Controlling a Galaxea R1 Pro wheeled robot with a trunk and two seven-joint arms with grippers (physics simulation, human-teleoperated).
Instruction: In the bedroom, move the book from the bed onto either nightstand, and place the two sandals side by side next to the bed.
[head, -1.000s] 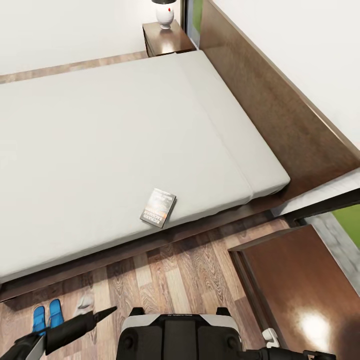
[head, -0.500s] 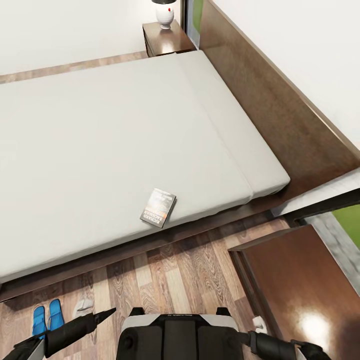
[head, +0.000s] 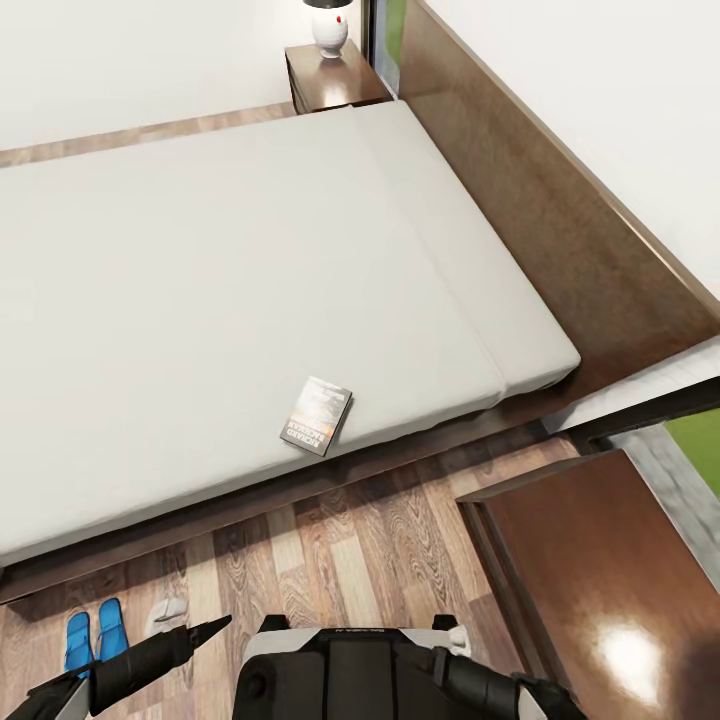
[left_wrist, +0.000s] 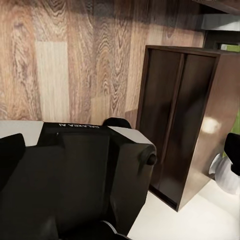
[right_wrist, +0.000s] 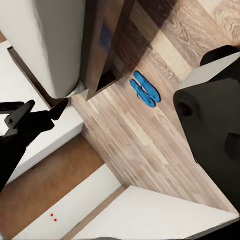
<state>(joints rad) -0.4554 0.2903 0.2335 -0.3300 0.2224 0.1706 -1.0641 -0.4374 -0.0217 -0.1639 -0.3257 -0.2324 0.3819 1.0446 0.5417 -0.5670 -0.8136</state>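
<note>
Overhead, head view: book (head: 316, 415) lies near bed (head: 200, 300) edge; sandals (head: 95, 633) paired on floor (head: 350, 540) beside it; nightstand (head: 600, 570) right. Right wrist view: right gripper (right_wrist: 35, 111) fingers parted, empty. Left claw's state: cannot tell.

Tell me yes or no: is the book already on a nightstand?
No, the book lies on the bed near its front edge.

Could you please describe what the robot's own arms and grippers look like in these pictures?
Both arms are matte black. The left arm tapers to a pointed black tip, with a pale grey panel near the lower corner. The right arm is rounded and segmented, with a white piece at its joint. The right gripper has slim, pointed black fingers.
</note>
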